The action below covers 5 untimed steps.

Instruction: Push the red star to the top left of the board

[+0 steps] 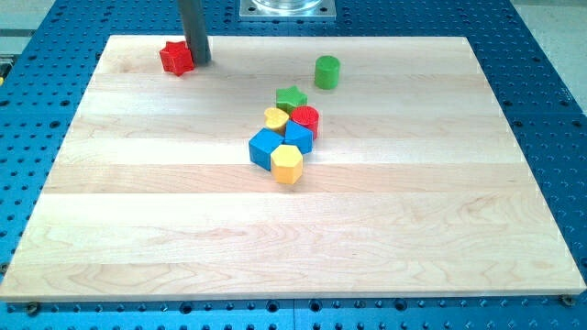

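The red star (175,58) lies near the top left corner of the wooden board (138,229). My tip (199,62) is at the end of the dark rod, right beside the star on its right side, touching or nearly touching it.
A green cylinder (326,71) stands at the top middle. A cluster sits in the middle: green star (291,98), red cylinder (305,118), yellow heart-like block (276,118), two blue blocks (266,148) (299,136), yellow hexagon (287,164). A blue perforated table (550,55) surrounds the board.
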### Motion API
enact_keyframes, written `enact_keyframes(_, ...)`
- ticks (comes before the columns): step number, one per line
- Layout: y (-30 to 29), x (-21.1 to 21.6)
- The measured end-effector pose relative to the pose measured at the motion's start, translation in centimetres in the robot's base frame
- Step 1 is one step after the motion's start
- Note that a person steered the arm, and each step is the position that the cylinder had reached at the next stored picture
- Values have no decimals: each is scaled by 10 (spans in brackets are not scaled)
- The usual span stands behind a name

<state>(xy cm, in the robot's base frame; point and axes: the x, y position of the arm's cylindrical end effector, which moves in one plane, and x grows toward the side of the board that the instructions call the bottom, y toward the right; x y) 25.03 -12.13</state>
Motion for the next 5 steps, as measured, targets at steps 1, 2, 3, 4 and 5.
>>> enact_keyframes(1,12,24)
enact_keyframes(2,-38,20)
enact_keyframes(3,-49,17)
enact_keyframes(4,-68,11)
enact_keyframes(5,-63,21)
